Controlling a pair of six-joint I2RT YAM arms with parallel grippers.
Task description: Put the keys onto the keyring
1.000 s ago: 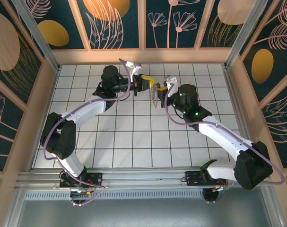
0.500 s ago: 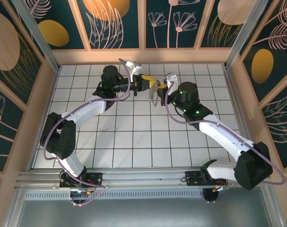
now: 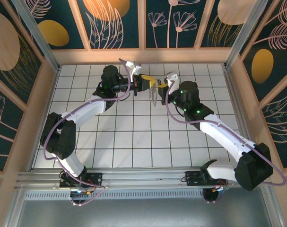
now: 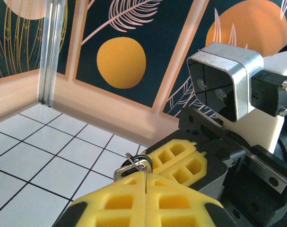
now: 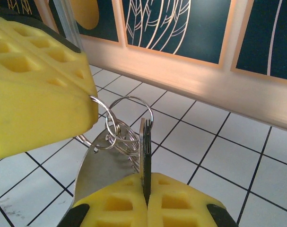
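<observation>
In the right wrist view, the lower part of the keys (image 5: 145, 146) is hidden between the pads of the right end effector (image 5: 146, 191), which the bottom edge cuts off. In the left wrist view the keyring (image 4: 135, 162) shows as a small loop, the rest pinched inside the left end effector (image 4: 146, 182). From above, both are too small to tell apart.

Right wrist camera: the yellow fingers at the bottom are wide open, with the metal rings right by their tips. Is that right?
Not quite. The right gripper is shut, not wide open. It is pinching a thin dark key seen edge-on, as the right wrist view shows. The metal rings are indeed right by its tips.
</observation>
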